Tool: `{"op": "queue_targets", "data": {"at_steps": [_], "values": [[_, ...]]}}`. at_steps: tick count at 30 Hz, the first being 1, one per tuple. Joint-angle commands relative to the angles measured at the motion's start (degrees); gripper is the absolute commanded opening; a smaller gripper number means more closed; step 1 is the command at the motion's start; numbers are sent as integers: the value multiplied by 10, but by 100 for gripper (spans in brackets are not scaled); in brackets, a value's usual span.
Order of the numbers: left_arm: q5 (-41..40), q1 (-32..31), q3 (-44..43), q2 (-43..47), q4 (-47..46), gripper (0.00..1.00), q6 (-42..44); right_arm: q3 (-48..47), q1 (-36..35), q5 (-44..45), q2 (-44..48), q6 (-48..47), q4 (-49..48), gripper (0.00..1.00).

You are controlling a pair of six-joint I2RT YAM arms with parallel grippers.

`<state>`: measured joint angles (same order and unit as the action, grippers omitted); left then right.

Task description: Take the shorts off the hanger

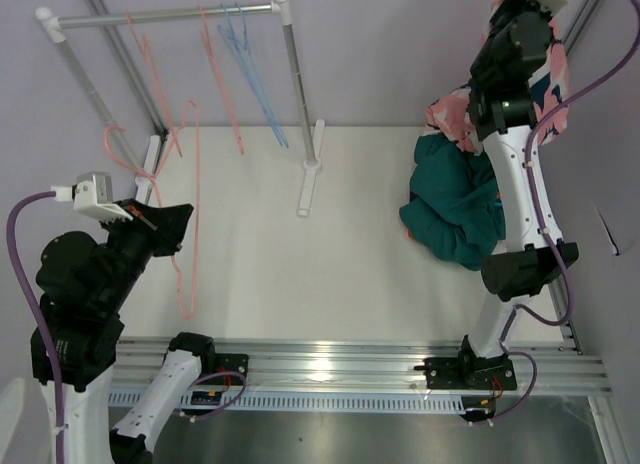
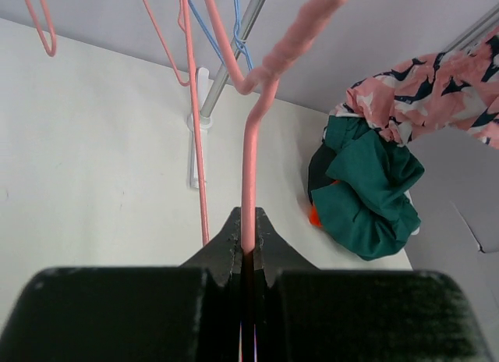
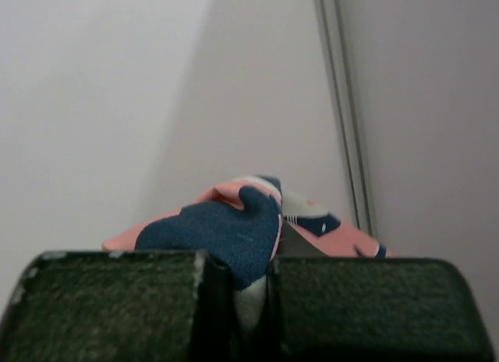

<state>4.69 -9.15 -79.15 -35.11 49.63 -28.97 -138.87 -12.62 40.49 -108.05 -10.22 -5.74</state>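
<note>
My right gripper [image 1: 517, 19] is raised high at the back right, shut on the pink shorts with navy-and-white print [image 1: 452, 119], which hang off it above the pile. The right wrist view shows the cloth [image 3: 234, 225] pinched between the fingers of that gripper [image 3: 248, 299]. The teal shorts [image 1: 462, 209] lie heaped on the table below, with a bit of orange cloth [image 2: 314, 216] at the heap's edge. My left gripper [image 1: 168, 224] is shut on a bare pink hanger [image 1: 187, 274]. The left wrist view shows the hanger's wire [image 2: 249, 182] clamped in the same gripper [image 2: 248, 249].
A white clothes rack [image 1: 293, 74] stands at the back left, its foot [image 1: 309, 189] on the table. Two pink hangers [image 1: 215, 64] and a blue hanger [image 1: 250, 69] hang on its rod. A metal rail [image 1: 330, 362] runs along the near edge.
</note>
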Motion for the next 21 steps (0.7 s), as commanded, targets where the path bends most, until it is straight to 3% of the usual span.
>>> {"op": "queue_targets", "data": {"at_steps": [1, 7, 10, 14, 16, 20, 21], "values": [[-18, -4, 2, -14, -41, 0, 22, 136, 1, -22, 52, 29, -21, 0], [-35, -4, -21, -36, -39, 0, 30, 505, 17, 55, 161, 91, -117, 0], [-63, -4, -42, -49, -34, 0, 38, 642, 26, 78, 204, 164, -116, 0], [-99, -4, -72, -75, -33, 0, 54, 749, 49, 102, 223, 286, -55, 0], [-115, -4, -94, -91, -36, 0, 67, 779, 64, 84, 217, 355, -14, 0], [-129, -3, -161, -162, -11, 0, 84, 810, 98, -52, 206, 419, 55, 0], [-129, -3, -170, -187, -10, 0, 88, 834, 103, -118, 206, 415, 38, 10]]}}
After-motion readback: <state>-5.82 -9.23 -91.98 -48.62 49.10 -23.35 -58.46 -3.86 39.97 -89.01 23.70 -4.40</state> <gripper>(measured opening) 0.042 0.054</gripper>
